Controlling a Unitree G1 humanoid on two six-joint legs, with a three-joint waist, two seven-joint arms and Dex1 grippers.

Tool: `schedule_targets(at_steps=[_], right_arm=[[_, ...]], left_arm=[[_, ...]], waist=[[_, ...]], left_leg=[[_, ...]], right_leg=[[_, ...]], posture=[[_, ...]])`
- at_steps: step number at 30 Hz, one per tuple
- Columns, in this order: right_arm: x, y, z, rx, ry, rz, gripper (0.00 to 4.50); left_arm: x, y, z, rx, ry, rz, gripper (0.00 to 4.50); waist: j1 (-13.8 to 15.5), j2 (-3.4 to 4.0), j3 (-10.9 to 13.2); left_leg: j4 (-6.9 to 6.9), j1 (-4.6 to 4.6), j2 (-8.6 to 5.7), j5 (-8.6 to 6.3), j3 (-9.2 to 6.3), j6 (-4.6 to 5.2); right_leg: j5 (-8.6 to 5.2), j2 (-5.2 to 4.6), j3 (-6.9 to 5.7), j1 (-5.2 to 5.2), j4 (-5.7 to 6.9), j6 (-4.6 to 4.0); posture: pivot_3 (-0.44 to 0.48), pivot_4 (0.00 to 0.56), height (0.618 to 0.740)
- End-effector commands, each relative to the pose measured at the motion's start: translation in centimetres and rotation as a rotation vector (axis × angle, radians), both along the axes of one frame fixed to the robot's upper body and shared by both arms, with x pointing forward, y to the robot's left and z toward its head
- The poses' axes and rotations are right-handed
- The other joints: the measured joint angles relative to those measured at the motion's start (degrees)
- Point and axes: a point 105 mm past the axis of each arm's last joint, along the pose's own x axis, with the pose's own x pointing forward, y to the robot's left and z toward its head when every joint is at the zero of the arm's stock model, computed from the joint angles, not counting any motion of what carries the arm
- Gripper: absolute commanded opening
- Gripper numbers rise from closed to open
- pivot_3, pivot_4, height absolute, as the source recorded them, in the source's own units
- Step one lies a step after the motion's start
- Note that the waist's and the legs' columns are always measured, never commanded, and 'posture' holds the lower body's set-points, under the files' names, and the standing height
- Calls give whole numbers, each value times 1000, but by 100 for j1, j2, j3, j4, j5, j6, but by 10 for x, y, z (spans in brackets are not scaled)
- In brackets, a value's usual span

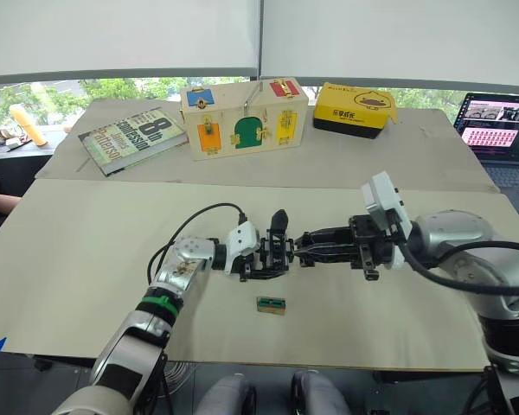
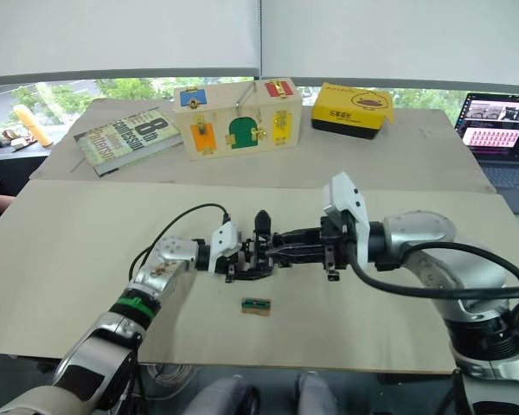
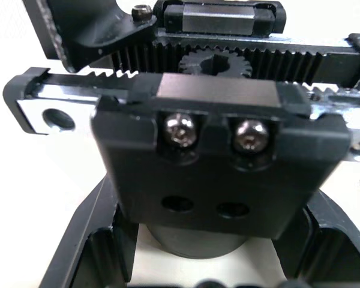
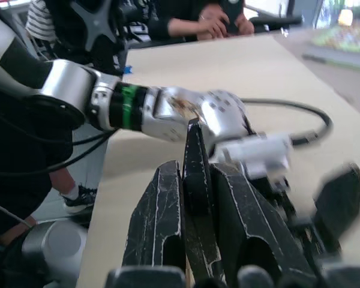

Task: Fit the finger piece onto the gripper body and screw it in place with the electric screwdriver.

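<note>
The gripper body (image 1: 272, 255), a chunky black block with one pointed finger (image 1: 278, 223) sticking up, sits low over the middle of the table, and my left gripper (image 1: 261, 259) is shut on it. The left wrist view shows the body (image 3: 222, 174) close up, with toothed racks, a small gear and two screw heads (image 3: 180, 131). From the right, my right gripper (image 1: 304, 251) reaches up against the body. It is shut on a thin black wedge, the finger piece (image 4: 193, 174), between its fingers (image 4: 159, 222). The electric screwdriver is out of view.
A small green block (image 1: 271, 304) lies on the table (image 1: 69, 259) just in front of both grippers. At the back stand a book (image 1: 131, 138), a wooden latch box (image 1: 242, 117) and a yellow box (image 1: 355, 108). A laptop (image 1: 502, 130) is at far right. A person (image 4: 198, 18) sits nearby.
</note>
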Motion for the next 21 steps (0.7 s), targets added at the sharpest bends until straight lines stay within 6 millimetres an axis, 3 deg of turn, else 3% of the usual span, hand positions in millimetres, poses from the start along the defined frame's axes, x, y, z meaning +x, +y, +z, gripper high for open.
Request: schedule_targets(at_steps=[1, 7, 21], right_arm=[[7, 8, -2, 27, -57, -5, 309], [23, 19, -15, 40, -80, -29, 309], [36, 21, -28, 21, -56, -25, 309]], left_arm=[[3, -8, 11, -14, -51, -37, 2361], [3, -5, 9, -15, -45, -38, 2361], [0, -3, 7, -16, -41, -38, 2361]], waist=[[-13, 0, 0], [-45, 0, 0], [-115, 1, 0]], left_leg=[[2, -3, -1, -1, 0, 2], [0, -3, -3, -2, 0, 4], [3, -2, -4, -2, 0, 4]], right_leg=[[1, 0, 0, -2, 0, 1], [1, 3, -2, -7, 2, 2], [1, 5, -3, -6, 4, 2]], posture=[[0, 150, 740], [0, 150, 740], [0, 150, 740]])
